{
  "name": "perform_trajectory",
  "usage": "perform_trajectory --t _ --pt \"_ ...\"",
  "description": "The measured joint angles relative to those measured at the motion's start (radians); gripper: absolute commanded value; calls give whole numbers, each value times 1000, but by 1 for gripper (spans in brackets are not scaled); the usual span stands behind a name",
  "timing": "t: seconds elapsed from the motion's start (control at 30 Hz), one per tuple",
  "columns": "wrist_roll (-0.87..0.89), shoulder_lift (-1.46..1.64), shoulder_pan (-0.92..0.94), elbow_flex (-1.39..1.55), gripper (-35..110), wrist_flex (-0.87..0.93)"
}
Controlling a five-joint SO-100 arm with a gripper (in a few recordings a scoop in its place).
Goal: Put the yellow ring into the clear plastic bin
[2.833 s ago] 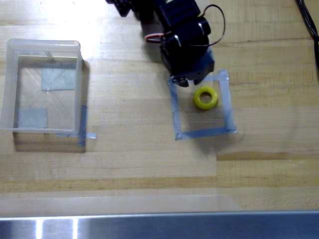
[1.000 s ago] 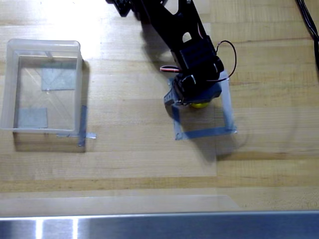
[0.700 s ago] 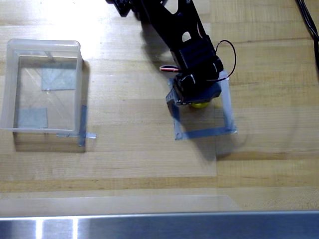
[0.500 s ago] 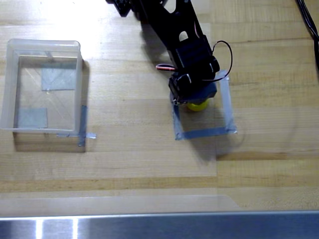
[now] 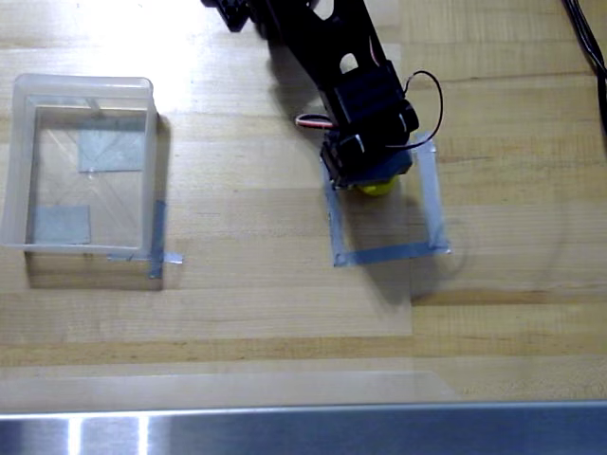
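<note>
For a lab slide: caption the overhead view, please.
Black arm's claw over the yellow ring inside a grey tape square; clear plastic bin waits at left.

Setting: workshop or robotics lab bench, seen in the overhead view. Work surface: butcher-block wooden table (image 5: 237, 313) of pale jointed planks, bare and scuffed. Front edge: brushed metal strip (image 5: 303, 431) running the full width. Floor markings: grey tape square (image 5: 384, 204) stuck flat on the wood, further grey tape strips (image 5: 156, 237) beside a clear plastic bin (image 5: 19, 161). Equipment: black robot arm (image 5: 332, 66) with exposed looped wiring (image 5: 427, 90); black cable (image 5: 588, 38) trailing at the upper right corner.
</note>
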Motion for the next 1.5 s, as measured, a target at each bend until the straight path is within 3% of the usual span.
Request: perform_trajectory --t 0.2,0.4,0.53,0.67,0.83,1.13,1.5 --pt "-48 311 236 -2 3 196" --pt "-212 543 618 -54 3 299" --pt "-321 546 905 -75 3 291" --pt "-397 525 1078 -80 3 262" --pt "-483 308 1310 -80 3 161" --pt "-500 64 1368 -81 3 -34" --pt "-505 3 1273 -83 3 -66"
